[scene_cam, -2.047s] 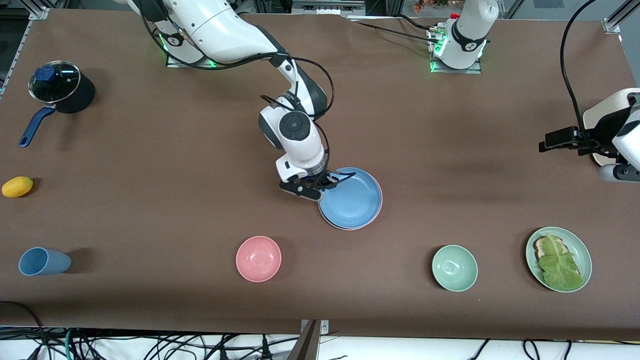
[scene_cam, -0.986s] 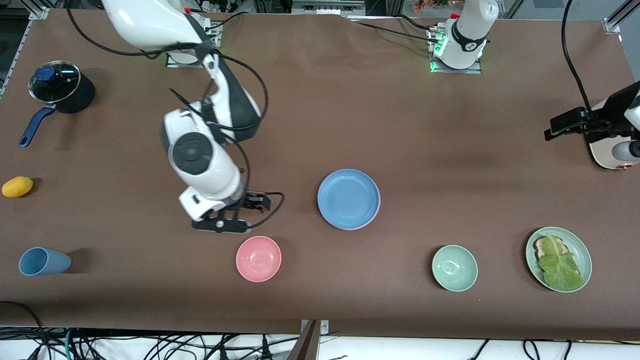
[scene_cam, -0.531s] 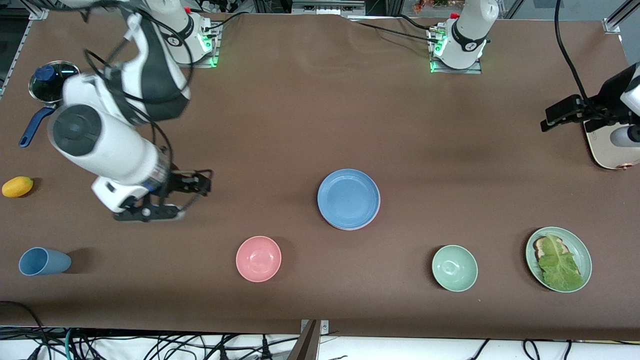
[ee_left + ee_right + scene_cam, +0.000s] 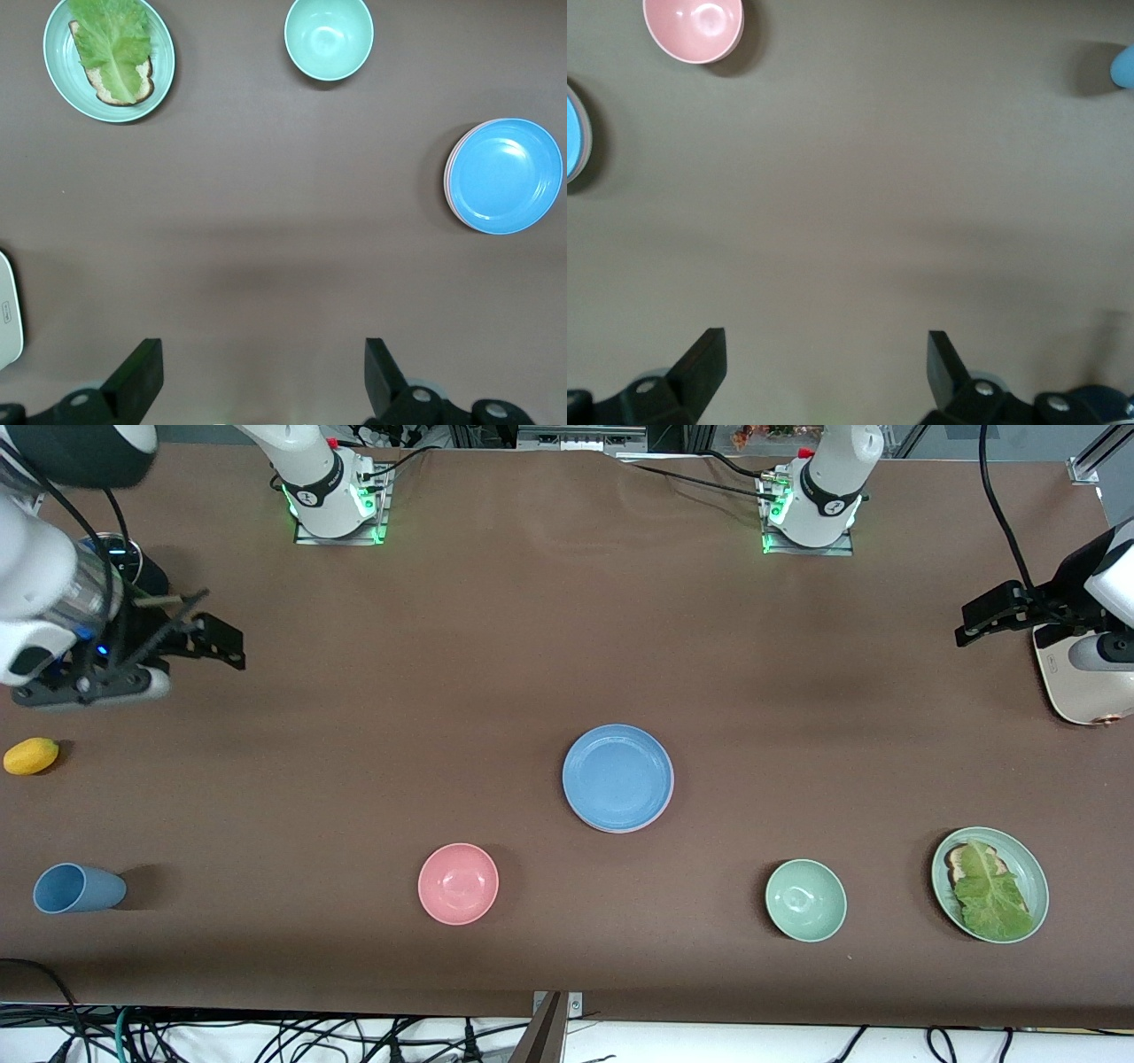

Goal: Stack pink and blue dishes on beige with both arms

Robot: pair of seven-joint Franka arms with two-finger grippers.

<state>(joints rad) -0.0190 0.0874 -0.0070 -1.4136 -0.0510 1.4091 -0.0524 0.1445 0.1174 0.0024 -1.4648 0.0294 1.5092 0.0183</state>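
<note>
The blue plate (image 4: pixel 617 778) lies in the middle of the table on top of a stack. Only a thin rim of the pink plate (image 4: pixel 449 173) shows under it. No beige plate is visible; whatever lies under the two is hidden. My right gripper (image 4: pixel 202 636) hangs open and empty over the right arm's end of the table, beside the pot. In its wrist view the right gripper (image 4: pixel 824 363) has bare table between the fingers. My left gripper (image 4: pixel 980 622) waits open and empty over the left arm's end, by the toaster; in the left wrist view the left gripper (image 4: pixel 261 372) holds nothing.
A pink bowl (image 4: pixel 458 883), a green bowl (image 4: pixel 805 900) and a green plate with lettuce on toast (image 4: pixel 990 884) lie near the front edge. A blue cup (image 4: pixel 75 888), a yellow fruit (image 4: pixel 31 755) and a lidded pot (image 4: pixel 115 567) sit at the right arm's end. A cream toaster (image 4: pixel 1076 686) stands at the left arm's end.
My right gripper let go of the blue plate's rim and swung away to its own end of the table. The blue plate stays on the stack. The left gripper barely shifted.
</note>
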